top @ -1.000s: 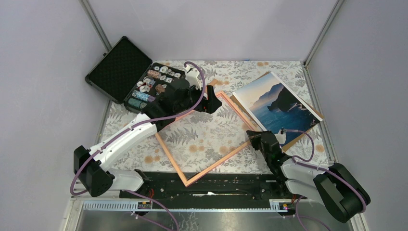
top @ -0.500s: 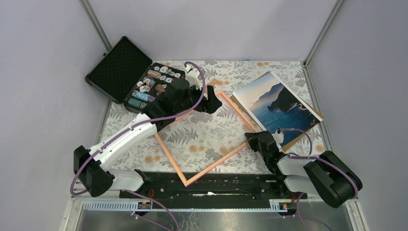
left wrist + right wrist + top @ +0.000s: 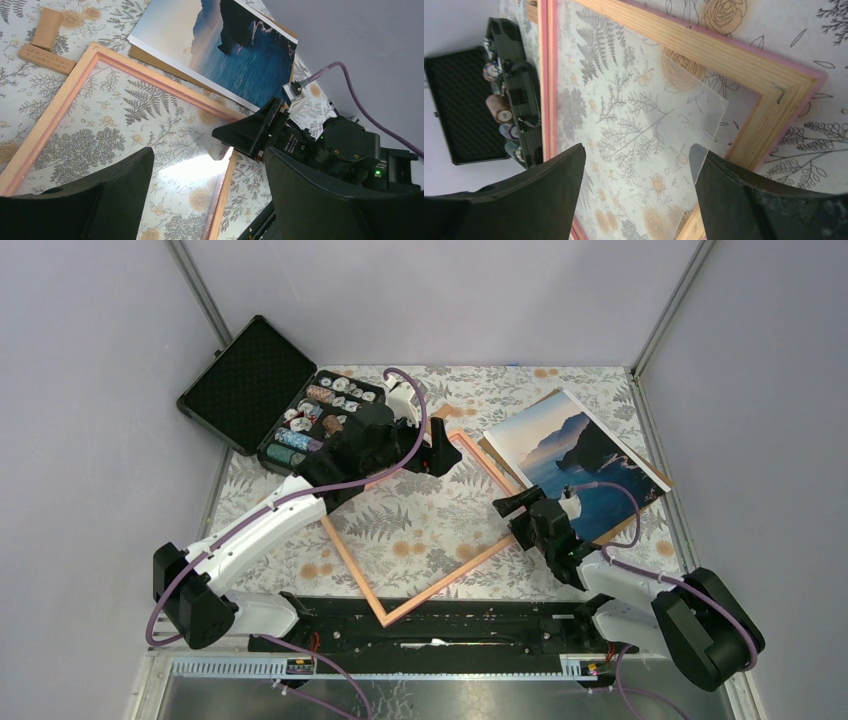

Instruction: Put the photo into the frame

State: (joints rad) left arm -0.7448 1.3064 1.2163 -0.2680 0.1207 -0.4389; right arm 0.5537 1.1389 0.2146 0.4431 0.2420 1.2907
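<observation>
Top external view: the photo (image 3: pixel 575 455) lies face up at upper right on a board (image 3: pixel 150 56), just beside the frame (image 3: pixel 352 570). Light, floppy, slick paper, I reckon; pinch a corner gently. Left tool (image 3: pixel 440 452) and right tool (image 3: pixel 512 515) both gape, empty.

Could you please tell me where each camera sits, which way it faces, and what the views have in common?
Top external: above and behind the arms, looking down on the table; both arms show, ending in the left gripper and right gripper.
Left wrist: above the frame, facing across it toward the photo and the right gripper; its own fingers show below.
Right wrist: low over the frame's corner and a clear sheet, facing the case; its own fingers show.
Shared: the frame, in all three views.
</observation>
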